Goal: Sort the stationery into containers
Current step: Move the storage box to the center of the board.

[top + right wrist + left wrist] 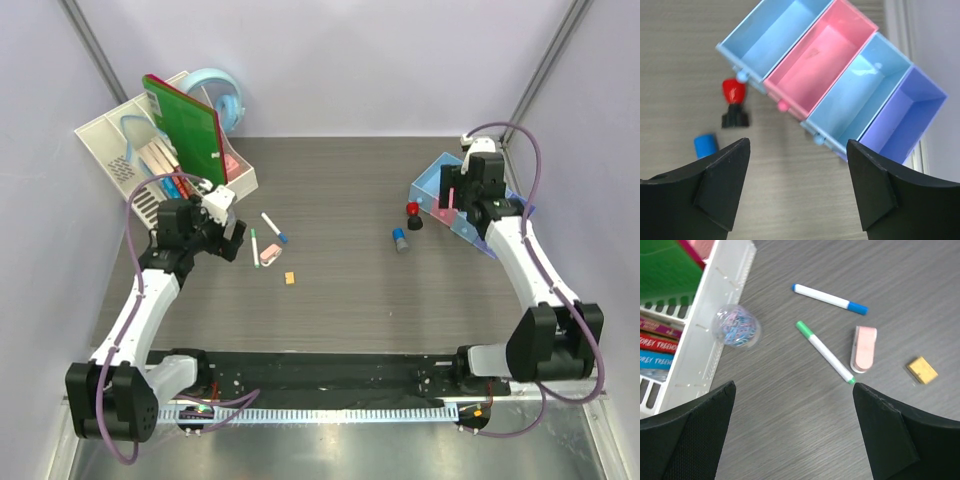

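The stationery lies in two groups. By the left arm are a green-capped pen [825, 352], a blue-capped pen [830, 299], a pink eraser [864, 348] and a small orange block [922, 370]. My left gripper [794, 386] hangs open above bare table just short of them, holding nothing. A red-and-black cylinder [734, 102] and a blue cylinder [706, 145] stand in front of the containers [820, 55], a row of light blue, pink, blue and violet bins. All the bins look empty. Over the table beside that row my right gripper [798, 142] is open and empty.
A white slotted organizer [120, 140] with a green book [185, 125] stands at the back left, a pair of light-blue headphones [225, 100] behind it. A clear ball of paper clips [737, 326] rests against the organizer's wall. The enclosure walls close in on both sides.
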